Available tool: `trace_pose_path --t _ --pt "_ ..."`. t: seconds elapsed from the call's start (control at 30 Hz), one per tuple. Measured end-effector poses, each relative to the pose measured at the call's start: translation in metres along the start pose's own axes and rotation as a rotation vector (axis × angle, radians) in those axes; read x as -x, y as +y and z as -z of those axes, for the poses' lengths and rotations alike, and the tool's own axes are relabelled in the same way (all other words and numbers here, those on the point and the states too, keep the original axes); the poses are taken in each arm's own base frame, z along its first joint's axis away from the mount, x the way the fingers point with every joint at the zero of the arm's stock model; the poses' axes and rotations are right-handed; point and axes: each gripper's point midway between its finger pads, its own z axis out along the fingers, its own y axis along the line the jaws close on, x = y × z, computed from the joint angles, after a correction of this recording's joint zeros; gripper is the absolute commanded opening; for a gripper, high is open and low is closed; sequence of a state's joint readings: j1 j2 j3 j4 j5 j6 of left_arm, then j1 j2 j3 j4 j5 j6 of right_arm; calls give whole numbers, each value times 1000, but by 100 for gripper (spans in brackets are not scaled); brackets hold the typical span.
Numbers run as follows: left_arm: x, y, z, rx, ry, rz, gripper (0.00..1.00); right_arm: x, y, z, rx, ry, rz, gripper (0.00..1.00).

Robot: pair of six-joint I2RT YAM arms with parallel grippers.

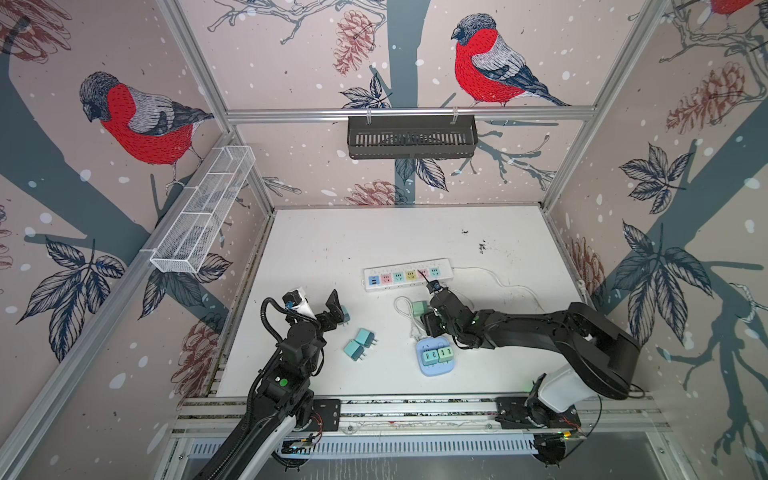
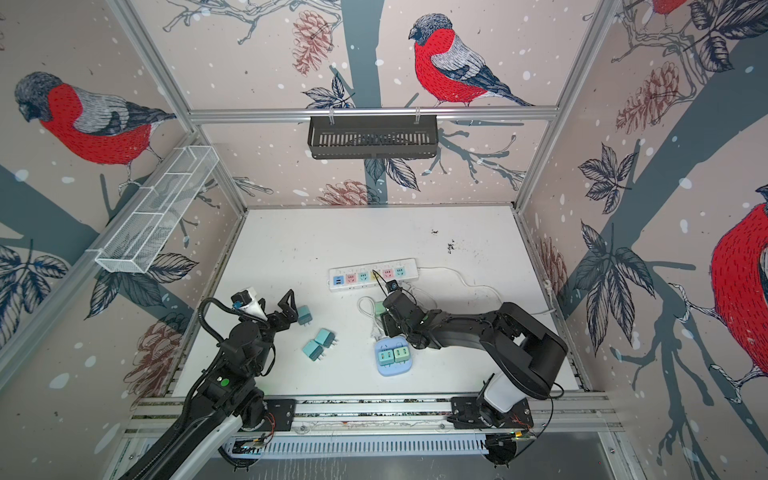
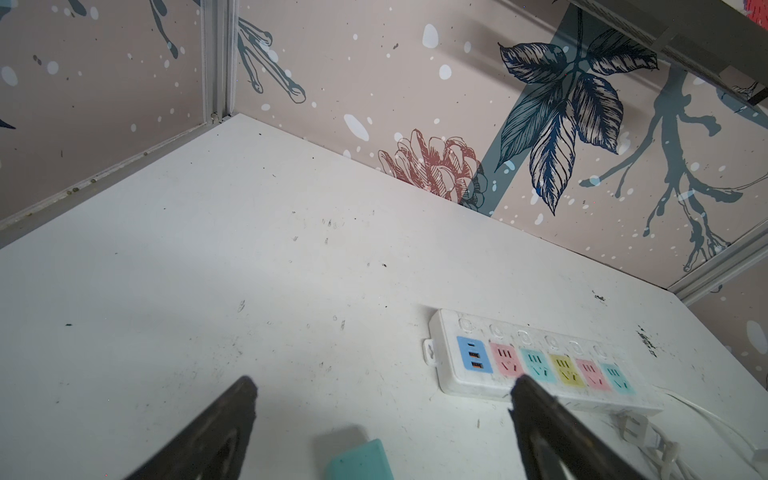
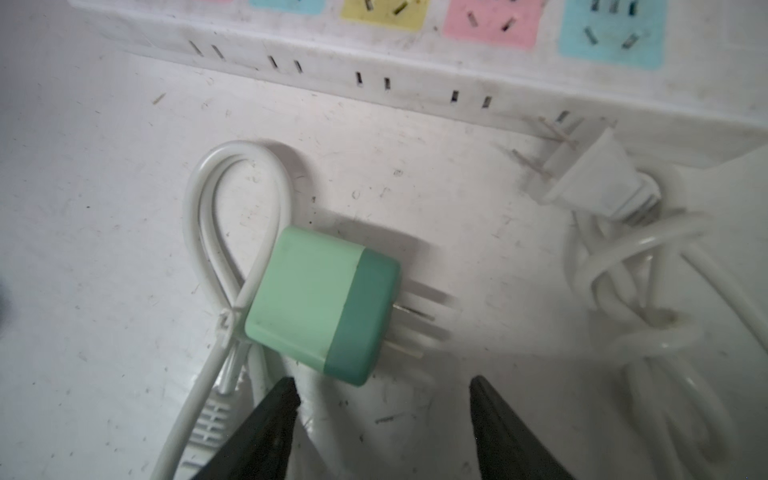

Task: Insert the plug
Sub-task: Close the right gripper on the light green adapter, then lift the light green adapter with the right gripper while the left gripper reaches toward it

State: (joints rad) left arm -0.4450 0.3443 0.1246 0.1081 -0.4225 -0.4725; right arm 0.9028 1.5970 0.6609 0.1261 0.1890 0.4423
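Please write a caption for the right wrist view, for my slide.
Open right gripper facing a green plug lying near the power strip.

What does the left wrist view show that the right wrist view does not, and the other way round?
Only the left wrist view shows the blue USB panel, the corner of a teal plug, the open left claw and the wallpapered walls. Only the right wrist view shows the green plug lying flat, a white cable loop and the open right claw. Both show the power strip, its yellow socket and the white table.
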Motion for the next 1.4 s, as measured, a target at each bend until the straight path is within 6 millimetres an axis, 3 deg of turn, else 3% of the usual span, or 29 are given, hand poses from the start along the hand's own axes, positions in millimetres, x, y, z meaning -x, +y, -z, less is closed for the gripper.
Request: trace_pose_path --t 0.23,0.4,0.53,0.7,0.87,1.07,1.23,1.3,1.4 --pt "0 0 0 -1 0 0 95 26 -1 -18 -62 -17 -6 74" --pt "0 0 0 -1 -1 1 95 36 -14 -31 -93 -12 -14 73" --pt "-1 1 0 2 4 -2 95 38 -21 -37 -103 -4 -23 69" --pt "-1 1 0 2 4 -2 95 39 -17 -38 -75 -9 -10 59" --pt "-1 1 0 1 2 -1 95 33 -12 -33 -45 -11 -7 55" --pt "-1 0 1 0 2 -1 96 29 -11 -29 -33 -18 -8 37" --pt "-4 1 -1 6 14 -7 97 30 -10 -26 -30 -19 -13 30" --pt "-6 2 -1 9 21 -11 97 36 -9 -19 -28 -31 -16 29" --pt "-8 1 -3 6 31 -8 97 64 -6 1 -18 -118 -19 24"
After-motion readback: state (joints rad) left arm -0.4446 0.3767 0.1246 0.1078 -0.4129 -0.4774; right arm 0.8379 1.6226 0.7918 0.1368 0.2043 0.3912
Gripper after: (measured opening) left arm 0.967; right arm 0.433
